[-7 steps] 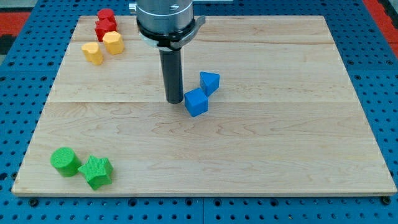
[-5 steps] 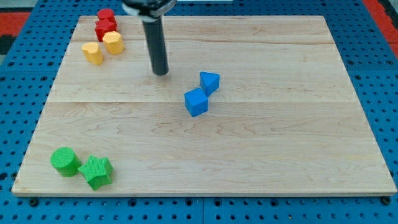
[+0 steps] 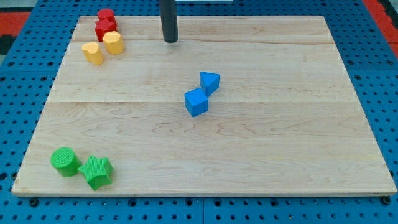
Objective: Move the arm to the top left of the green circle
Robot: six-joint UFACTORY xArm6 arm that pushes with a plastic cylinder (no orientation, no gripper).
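The green circle (image 3: 64, 161) lies at the board's bottom left, touching a green star-shaped block (image 3: 97, 172) on its right. My tip (image 3: 170, 40) is near the view's top, a little left of centre, far above and to the right of the green circle. It touches no block.
Two red blocks (image 3: 106, 23) and two yellow blocks (image 3: 103, 47) cluster at the top left, left of my tip. A blue cube (image 3: 196, 102) and a blue triangular block (image 3: 209, 81) sit together near the middle of the wooden board (image 3: 298, 143).
My tip has moved from beside the blue cube up toward the view's top. No block has moved.
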